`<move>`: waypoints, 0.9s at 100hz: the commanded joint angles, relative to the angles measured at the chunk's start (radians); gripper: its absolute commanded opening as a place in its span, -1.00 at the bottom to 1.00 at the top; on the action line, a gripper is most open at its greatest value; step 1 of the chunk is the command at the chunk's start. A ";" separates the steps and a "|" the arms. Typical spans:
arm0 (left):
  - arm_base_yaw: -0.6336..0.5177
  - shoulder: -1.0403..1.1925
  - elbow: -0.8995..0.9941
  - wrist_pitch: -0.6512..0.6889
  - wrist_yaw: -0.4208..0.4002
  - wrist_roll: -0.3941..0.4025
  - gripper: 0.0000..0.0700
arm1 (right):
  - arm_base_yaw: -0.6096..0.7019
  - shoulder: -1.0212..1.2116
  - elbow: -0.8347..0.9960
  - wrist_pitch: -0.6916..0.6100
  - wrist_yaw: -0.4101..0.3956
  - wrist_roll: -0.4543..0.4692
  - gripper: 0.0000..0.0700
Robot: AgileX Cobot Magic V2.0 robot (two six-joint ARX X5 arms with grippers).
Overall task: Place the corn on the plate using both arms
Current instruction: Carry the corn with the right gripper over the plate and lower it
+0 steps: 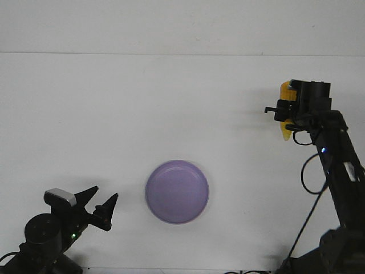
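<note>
Two arms flank a white table (pixel 85 125). The right gripper (pixel 283 114) is raised over the table's right side and appears to pinch the corn (pixel 284 108), which hangs upright with its pointed end down, partly hidden behind the gripper. The left gripper (pixel 102 206) hovers at the near left, fingers spread and holding nothing. The plate (pixel 177 192) lies between them, nearer the left gripper and well apart from the corn.

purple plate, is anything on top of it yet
Nothing lies on the plate; its whole lavender surface shows bare. The corn is up at the right gripper, far off to the plate's right, partly covered by the gripper. The left gripper is open beside the plate.
</note>
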State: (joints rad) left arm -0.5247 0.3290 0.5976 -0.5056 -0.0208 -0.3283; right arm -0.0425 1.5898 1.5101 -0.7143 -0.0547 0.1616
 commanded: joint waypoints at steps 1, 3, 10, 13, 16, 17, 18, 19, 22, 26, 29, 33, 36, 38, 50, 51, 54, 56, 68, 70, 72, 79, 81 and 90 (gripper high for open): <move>-0.005 0.005 0.012 0.005 -0.002 -0.001 0.32 | 0.031 -0.067 0.000 -0.020 -0.028 -0.021 -0.64; -0.005 0.005 0.012 0.005 -0.002 -0.001 0.32 | 0.043 -0.094 -0.008 -0.027 -0.031 -0.021 -0.64; -0.005 0.005 0.012 0.006 -0.002 -0.001 0.32 | 0.095 -0.188 -0.040 -0.048 -0.044 -0.021 -0.64; -0.005 0.005 0.012 0.006 -0.002 -0.001 0.32 | 0.124 -0.228 -0.062 -0.050 -0.055 -0.021 -0.64; -0.005 0.005 0.012 0.006 -0.002 -0.001 0.32 | 0.158 -0.266 -0.087 -0.049 -0.061 -0.021 -0.64; -0.005 0.005 0.012 0.006 -0.002 -0.001 0.32 | 0.170 -0.277 -0.094 -0.049 -0.062 -0.021 -0.64; -0.005 0.005 0.012 0.006 -0.002 -0.001 0.32 | 0.183 -0.288 -0.103 -0.048 -0.062 -0.021 -0.64; -0.005 0.005 0.012 0.006 -0.002 -0.001 0.32 | 0.196 -0.299 -0.112 -0.048 -0.062 -0.020 -0.64; -0.005 0.005 0.012 0.006 -0.002 -0.001 0.32 | 0.237 -0.329 -0.138 -0.047 -0.062 -0.019 -0.64; -0.005 0.005 0.012 0.006 -0.002 -0.001 0.32 | 0.299 -0.362 -0.175 -0.045 -0.062 -0.014 -0.64; -0.005 0.005 0.012 0.006 -0.002 -0.001 0.32 | 0.351 -0.380 -0.203 -0.043 -0.061 -0.003 -0.64; -0.005 0.005 0.012 0.006 -0.002 -0.001 0.32 | 0.424 -0.397 -0.241 -0.040 -0.061 0.012 -0.64; -0.005 0.005 0.012 0.006 -0.002 -0.001 0.32 | 0.478 -0.403 -0.268 -0.034 -0.060 0.026 -0.64; -0.005 0.005 0.012 0.006 -0.002 -0.001 0.32 | 0.515 -0.404 -0.286 -0.031 -0.057 0.034 -0.64; -0.005 0.005 0.012 0.006 -0.002 -0.001 0.32 | 0.712 -0.399 -0.398 0.029 -0.017 0.085 -0.64; -0.005 0.005 0.012 0.006 -0.002 -0.001 0.32 | 0.727 -0.396 -0.407 0.038 -0.013 0.088 -0.64; -0.005 0.005 0.012 0.006 -0.002 -0.001 0.32 | 0.771 -0.386 -0.432 0.071 0.002 0.102 -0.64; -0.005 0.005 0.012 0.006 -0.002 -0.001 0.32 | 0.798 -0.379 -0.449 0.092 0.011 0.113 -0.64; -0.005 0.005 0.012 0.006 -0.002 -0.001 0.32 | 0.912 -0.309 -0.503 0.181 0.051 0.143 -0.64; -0.005 0.005 0.012 0.006 -0.002 -0.001 0.32 | 0.924 -0.294 -0.505 0.189 0.058 0.145 -0.64; -0.005 0.005 0.012 0.006 -0.002 -0.001 0.32 | 0.934 -0.278 -0.506 0.196 0.065 0.144 -0.64; -0.005 0.005 0.012 0.006 -0.002 -0.001 0.32 | 0.961 -0.219 -0.506 0.228 0.089 0.139 -0.64; -0.005 0.005 0.012 0.006 -0.002 -0.001 0.32 | 0.966 -0.203 -0.506 0.240 0.093 0.137 -0.64; -0.005 0.005 0.012 0.006 -0.002 -0.001 0.32 | 0.972 -0.137 -0.506 0.282 0.101 0.137 -0.64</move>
State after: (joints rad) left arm -0.5247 0.3290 0.5976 -0.5060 -0.0212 -0.3283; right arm 0.9165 1.4113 0.9977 -0.4595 0.0383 0.2855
